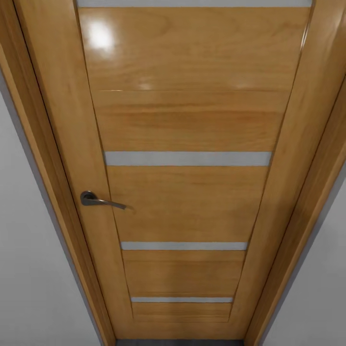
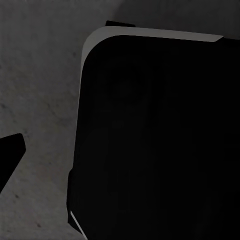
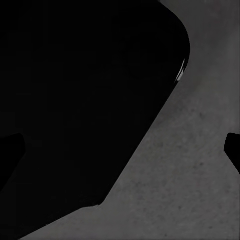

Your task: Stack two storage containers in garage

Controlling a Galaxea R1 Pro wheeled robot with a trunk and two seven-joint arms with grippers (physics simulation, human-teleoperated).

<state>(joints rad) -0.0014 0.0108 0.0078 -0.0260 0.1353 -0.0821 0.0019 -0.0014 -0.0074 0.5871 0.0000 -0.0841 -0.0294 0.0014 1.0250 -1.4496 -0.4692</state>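
A: What does the head camera face?
B: From the left: a plain white wall (image 1: pixel 29 250), then an orange-brown wooden door (image 1: pixel 192 120), shut, with a grey lever handle (image 1: pixel 101 200) on its left side and pale horizontal strips across it, then more white wall. A sliver of dark grey floor (image 1: pixel 180 342) shows beneath.

A: And the storage containers?
B: I can't place them from these pictures.

A: The end effectors?
B: In each wrist view a large black body (image 2: pixel 160 145) hangs over the speckled concrete floor, with dark finger tips (image 3: pixel 233 150) at the edges. The right end effector's tips stand wide apart, holding nothing. The left one I cannot tell.
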